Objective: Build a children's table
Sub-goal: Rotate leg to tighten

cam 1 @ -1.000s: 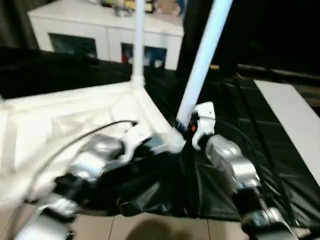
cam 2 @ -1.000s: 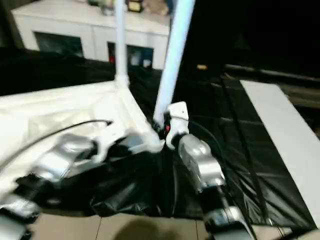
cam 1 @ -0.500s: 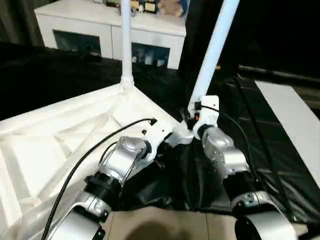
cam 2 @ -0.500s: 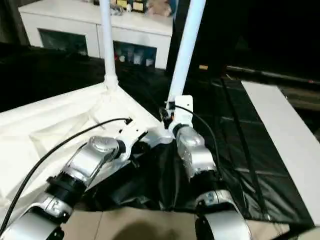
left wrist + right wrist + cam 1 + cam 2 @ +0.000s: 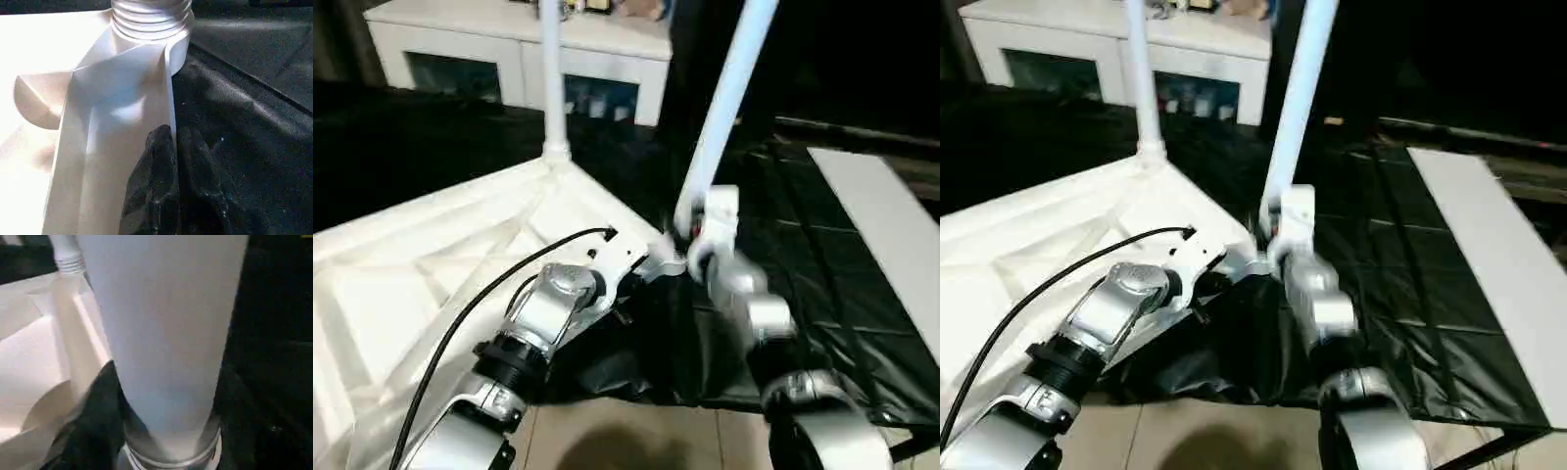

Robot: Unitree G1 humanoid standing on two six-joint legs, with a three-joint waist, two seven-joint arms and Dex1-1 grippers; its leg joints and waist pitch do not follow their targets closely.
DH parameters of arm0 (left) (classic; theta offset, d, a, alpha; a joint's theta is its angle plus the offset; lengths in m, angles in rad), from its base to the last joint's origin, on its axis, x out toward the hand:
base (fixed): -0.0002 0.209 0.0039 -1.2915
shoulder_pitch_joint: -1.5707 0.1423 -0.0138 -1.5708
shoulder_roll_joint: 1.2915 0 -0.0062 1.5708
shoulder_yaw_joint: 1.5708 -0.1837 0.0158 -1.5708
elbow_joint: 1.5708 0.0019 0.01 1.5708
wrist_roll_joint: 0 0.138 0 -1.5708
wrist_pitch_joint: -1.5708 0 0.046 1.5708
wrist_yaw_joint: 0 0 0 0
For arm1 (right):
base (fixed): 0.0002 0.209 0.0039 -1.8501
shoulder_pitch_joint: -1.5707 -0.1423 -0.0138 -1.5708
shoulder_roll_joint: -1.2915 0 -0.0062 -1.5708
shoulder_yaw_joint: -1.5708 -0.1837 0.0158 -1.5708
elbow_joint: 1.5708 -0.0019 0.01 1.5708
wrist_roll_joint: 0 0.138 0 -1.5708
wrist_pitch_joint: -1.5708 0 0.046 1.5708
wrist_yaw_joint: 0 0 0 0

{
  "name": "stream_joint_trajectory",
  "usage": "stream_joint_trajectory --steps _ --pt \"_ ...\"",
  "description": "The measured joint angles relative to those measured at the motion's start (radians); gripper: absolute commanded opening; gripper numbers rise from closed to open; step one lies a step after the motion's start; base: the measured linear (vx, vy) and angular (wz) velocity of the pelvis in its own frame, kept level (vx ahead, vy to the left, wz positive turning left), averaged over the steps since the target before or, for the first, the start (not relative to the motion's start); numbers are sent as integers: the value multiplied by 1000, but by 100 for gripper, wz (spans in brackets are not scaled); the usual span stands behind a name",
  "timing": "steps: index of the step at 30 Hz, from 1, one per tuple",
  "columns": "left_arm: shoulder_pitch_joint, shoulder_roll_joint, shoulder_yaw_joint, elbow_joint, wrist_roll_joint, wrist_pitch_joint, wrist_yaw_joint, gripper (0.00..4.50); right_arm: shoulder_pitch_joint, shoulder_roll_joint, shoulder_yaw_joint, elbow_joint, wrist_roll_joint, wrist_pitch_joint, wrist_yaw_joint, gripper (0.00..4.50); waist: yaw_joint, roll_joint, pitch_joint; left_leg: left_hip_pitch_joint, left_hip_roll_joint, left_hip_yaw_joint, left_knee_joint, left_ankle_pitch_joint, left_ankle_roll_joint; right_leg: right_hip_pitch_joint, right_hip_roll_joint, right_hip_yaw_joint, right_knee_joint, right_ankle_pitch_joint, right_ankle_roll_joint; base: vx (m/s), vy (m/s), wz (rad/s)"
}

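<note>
The white tabletop lies upside down on a black sheet, its ribbed underside facing up, and serves as the landmark here. Two white legs stand in its corner sockets: the far leg rises upright from the corner farthest from the robot, and the near leg leans from the corner nearest the grippers. The left gripper is clenched on the tabletop's thin edge wall just below that near socket, its black fingers pinching the rim. The right gripper sits at the base of the near leg, straddling it; whether it is clamping the leg cannot be told. Beyond the tabletop stands a white cabinet.
</note>
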Motion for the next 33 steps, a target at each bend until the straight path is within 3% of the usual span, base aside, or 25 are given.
stream_joint_trajectory --steps 5,9,11,14,18,25,29,33 --pt "-14 27 0 -2 0 -29 -30 0 26 -16 -3 -60 10 4 73 318 6 -2 1 -19 4 10 1 6 1 -16 1 7 4 29 -16 0 0 0" --pt "-16 37 1 -3 -1 -50 -48 0 42 -36 -2 -106 31 28 139 359 11 -3 1 -17 6 21 1 22 2 -25 1 18 16 53 -15 0 0 0" --pt "-17 46 0 -10 -5 -60 -68 0 74 -64 5 -162 42 45 193 373 18 -3 1 -27 8 24 1 24 0 -33 2 22 21 59 -15 0 0 0" --pt "-21 66 -7 -12 -11 -82 -107 0 134 -112 27 -276 48 94 276 393 28 -3 1 -26 9 30 2 28 0 -33 2 28 22 95 -9 18 -11 3" --pt "-25 100 -10 -19 -13 -106 -156 0 172 -165 66 -372 42 142 335 425 34 1 -1 -30 18 32 -2 32 -6 -37 7 24 25 94 -10 49 -26 4" --pt "-23 165 -39 -43 -15 -155 -246 0 236 -231 104 -495 28 197 390 425 36 1 -1 -30 22 33 3 34 -10 -38 9 25 38 77 -11 0 0 0" --pt "9 253 -58 -97 -31 -190 -359 0 301 -300 142 -594 41 210 489 425 36 2 -1 -29 24 33 3 34 -9 -39 11 24 40 75 -12 0 0 0" --pt "28 317 -77 -136 -43 -233 -460 0 363 -347 170 -620 54 243 572 425 51 3 0 -29 24 33 5 34 -10 -39 10 25 41 76 -13 0 0 0"
